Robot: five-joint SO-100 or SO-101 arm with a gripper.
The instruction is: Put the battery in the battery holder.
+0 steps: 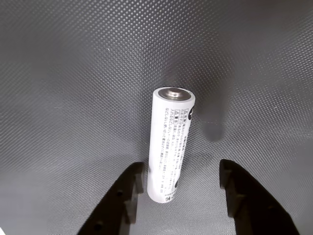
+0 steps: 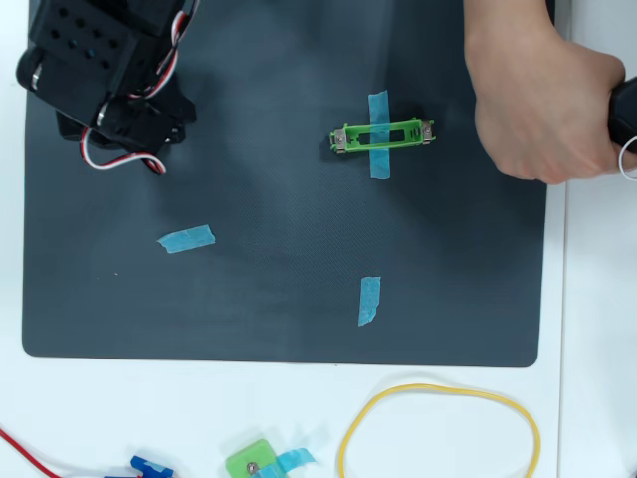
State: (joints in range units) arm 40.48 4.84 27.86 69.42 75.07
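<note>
I am straddling the upright battery [image 1: 168,144] with my claw [image 1: 183,183] partly open and gripping nothing, readying a pinch, while the battery holder [image 2: 382,136] is lying taped well apart.

Even bright light, soft shadows, sharp

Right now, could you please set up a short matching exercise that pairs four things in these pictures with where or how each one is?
Things:
1. battery
2. battery holder
3. pincer
4. yellow rubber band

Places or states:
A. lies on the white table below the dark mat in the overhead view
B. stands upright on the mat in the wrist view
C. held to the mat by a strip of blue tape
D. open, one finger on each side of the cylinder

Pairs: 1-B, 2-C, 3-D, 4-A
</note>
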